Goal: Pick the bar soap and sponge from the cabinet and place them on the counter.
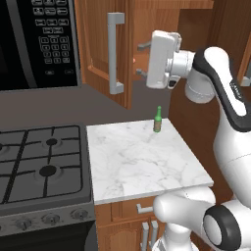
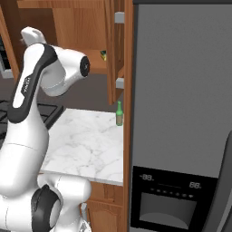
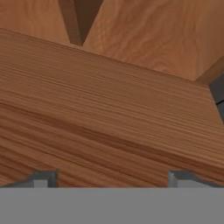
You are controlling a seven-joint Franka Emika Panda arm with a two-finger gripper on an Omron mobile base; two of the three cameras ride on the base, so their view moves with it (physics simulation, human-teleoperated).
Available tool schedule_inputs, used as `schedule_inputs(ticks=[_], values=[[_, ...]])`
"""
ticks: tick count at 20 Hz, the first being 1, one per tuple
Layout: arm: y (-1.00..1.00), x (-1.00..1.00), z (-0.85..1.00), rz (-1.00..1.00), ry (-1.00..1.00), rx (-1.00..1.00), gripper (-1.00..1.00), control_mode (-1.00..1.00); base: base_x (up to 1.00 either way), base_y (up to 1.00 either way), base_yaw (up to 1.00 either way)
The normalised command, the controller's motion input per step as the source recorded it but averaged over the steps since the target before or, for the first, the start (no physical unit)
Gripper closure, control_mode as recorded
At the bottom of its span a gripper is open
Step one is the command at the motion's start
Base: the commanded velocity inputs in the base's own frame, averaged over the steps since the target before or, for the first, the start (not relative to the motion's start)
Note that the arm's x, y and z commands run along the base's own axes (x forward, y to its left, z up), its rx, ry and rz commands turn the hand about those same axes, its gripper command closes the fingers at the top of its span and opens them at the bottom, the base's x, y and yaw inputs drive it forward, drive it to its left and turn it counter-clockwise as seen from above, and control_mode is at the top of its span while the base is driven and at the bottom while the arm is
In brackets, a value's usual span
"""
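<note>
The brown wooden cabinet (image 1: 95,44) hangs open above the counter (image 1: 142,162), its door's long grey handle (image 1: 116,54) facing me. My gripper (image 1: 142,60) reaches level into the cabinet opening, fingers spread wide and nothing between them. In the hand view the two fingertips (image 3: 43,178) stand far apart in front of the cabinet's upright wood. The sponge (image 2: 103,55), yellow and dark green, lies on the shelf near the door edge, right of my arm. A tiny pinkish speck (image 1: 134,60) shows just left of the fingers; I cannot tell whether it is the bar soap.
A green bottle (image 1: 158,120) stands at the far right corner of the marble counter (image 2: 86,136). A black gas stove (image 1: 41,162) lies left of it, a microwave (image 1: 39,41) above that. A tall grey fridge (image 2: 181,90) closes off the right side.
</note>
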Motion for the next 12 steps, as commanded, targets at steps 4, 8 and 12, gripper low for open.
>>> schedule_inputs(ticks=[4,8,12], values=[[0.0,0.2,0.0,0.12,0.04,0.0,-1.0,-1.0,0.0,0.0,0.0],[0.0,0.18,0.0,0.11,0.03,0.0,-1.0,-1.0,0.0,0.0,0.0],[0.0,0.19,0.0,0.1,0.02,0.0,-1.0,-1.0,0.0,0.0,0.0]])
